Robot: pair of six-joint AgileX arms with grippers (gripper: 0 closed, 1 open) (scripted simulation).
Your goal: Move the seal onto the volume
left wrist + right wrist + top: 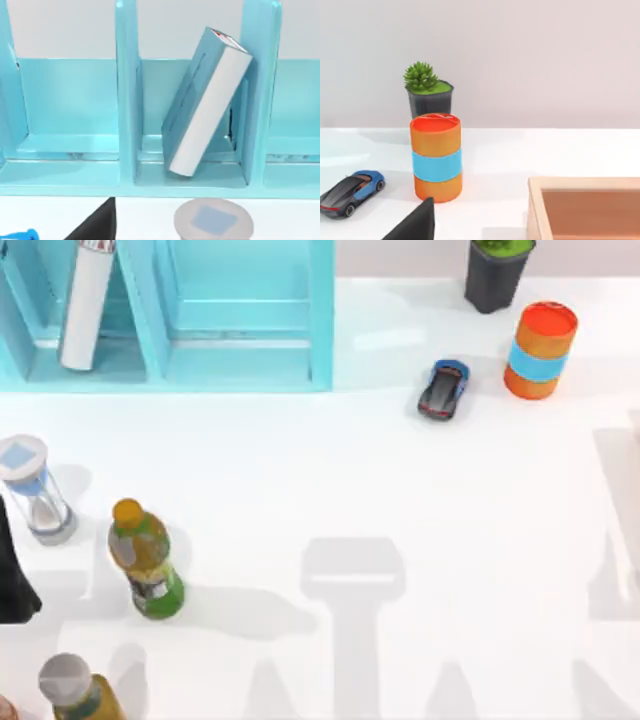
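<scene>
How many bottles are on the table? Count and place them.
2. A green-and-orange bottle stands left of centre; a grey-capped bottle sits at the lower-left edge. Others may lie out of frame.

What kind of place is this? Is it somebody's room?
Probably not a real room: it looks like a computer-made tabletop for robot practice. A light-blue shelf holds a leaning book, and a toy car and potted plant sit nearby.

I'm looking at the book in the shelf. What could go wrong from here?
1. The volume leans tilted inside a compartment of the shelf unit. It offers no level face, so anything set on it would likely slide off.
2. The hourglass stands on the table in front of that compartment, and a reach in could knock it over.
</scene>
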